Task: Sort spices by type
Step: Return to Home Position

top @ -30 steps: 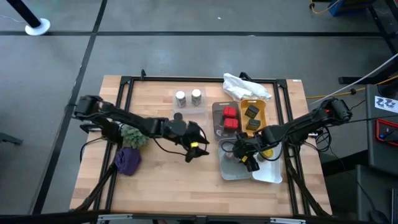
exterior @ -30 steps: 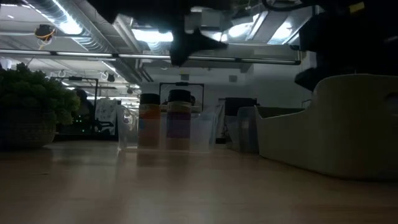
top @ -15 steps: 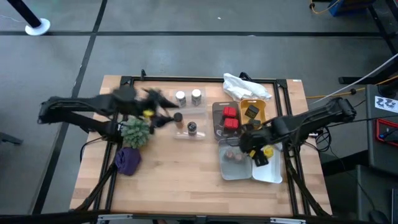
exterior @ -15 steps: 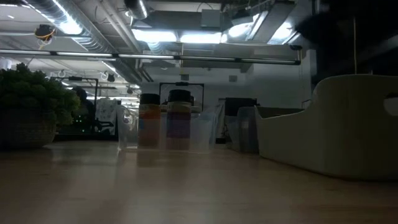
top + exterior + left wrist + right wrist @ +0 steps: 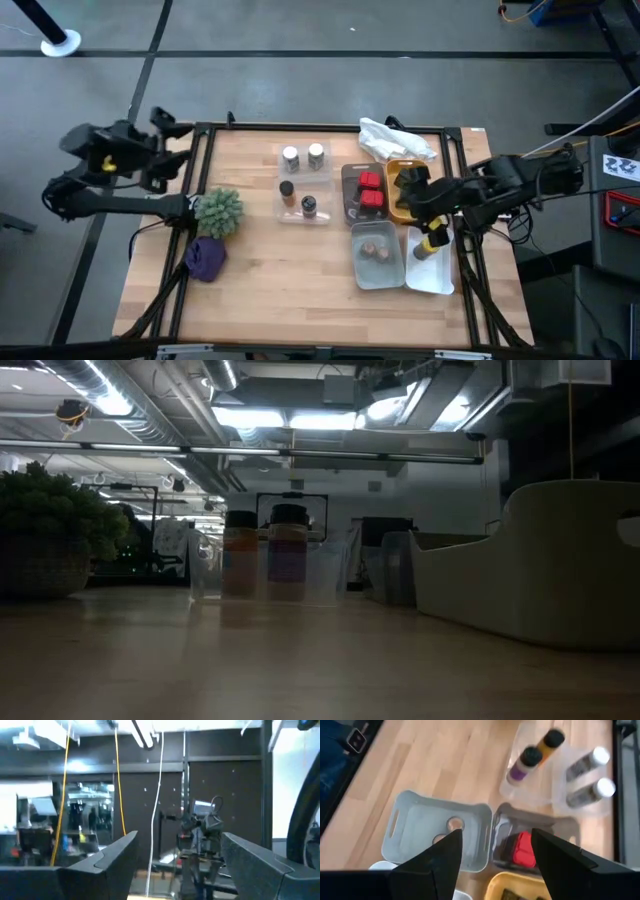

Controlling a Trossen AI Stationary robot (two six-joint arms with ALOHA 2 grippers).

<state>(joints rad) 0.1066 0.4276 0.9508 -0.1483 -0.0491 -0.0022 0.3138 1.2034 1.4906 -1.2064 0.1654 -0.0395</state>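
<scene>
We find the labels on the dark-capped jars (image 5: 287, 555) blurred and unreadable in the low view. Inside the gray bin (image 5: 378, 277), two round brown items (image 5: 375, 251) are too small to identify. Beside the gray bin, the yellow bin (image 5: 512, 889) is cut off by the wrist picture's edge, and the right arm (image 5: 470, 192) covers part of it from above.

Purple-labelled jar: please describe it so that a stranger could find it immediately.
On the wooden table, near its middle, lies a clear bin holding two dark-capped jars. The purple-labelled jar is the one nearer the grey bin; the other is the orange-labelled jar.
</scene>
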